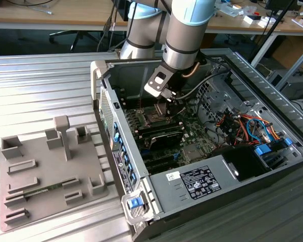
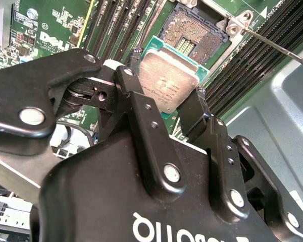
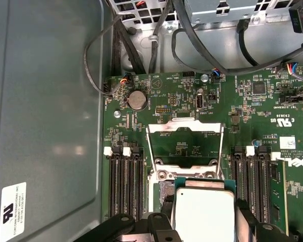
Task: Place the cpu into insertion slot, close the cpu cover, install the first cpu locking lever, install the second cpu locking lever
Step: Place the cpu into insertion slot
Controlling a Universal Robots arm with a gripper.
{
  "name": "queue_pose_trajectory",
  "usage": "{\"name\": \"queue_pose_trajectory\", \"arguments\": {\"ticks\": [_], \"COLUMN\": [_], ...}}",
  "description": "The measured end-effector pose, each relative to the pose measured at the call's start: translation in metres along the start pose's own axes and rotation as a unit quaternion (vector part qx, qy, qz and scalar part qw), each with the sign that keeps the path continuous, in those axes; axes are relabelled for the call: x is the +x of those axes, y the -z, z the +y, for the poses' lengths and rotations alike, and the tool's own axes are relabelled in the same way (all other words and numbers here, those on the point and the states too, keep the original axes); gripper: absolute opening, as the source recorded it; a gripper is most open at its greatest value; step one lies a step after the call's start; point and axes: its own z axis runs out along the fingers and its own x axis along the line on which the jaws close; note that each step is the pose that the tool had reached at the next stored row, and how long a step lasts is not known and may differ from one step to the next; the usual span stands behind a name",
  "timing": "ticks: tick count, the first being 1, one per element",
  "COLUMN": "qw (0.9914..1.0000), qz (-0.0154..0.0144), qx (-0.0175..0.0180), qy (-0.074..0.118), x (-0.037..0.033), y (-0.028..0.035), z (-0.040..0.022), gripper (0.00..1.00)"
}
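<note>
Second wrist view, cpu (image 2: 167,83) gripped between jaws, over open insertion slot (image 2: 192,31)

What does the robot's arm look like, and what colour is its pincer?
The arm is made of fat, round, silvery-grey tubes with pale blue caps at the joints. A black cable runs beside its wrist. The pincer is black, built from flat bars joined by shiny silver bolts, with two slim fingers and white lettering on its body.
</note>
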Motion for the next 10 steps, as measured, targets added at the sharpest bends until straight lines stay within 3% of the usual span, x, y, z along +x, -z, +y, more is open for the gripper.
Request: {"name": "queue_pose_trajectory", "arguments": {"ticks": [10], "qw": [1.0], "qz": [0.0], "qx": [0.0], "qy": [0.0], "x": [0.0021], "y": [-0.0008], "z": [-0.0022], "gripper": [0.55]}}
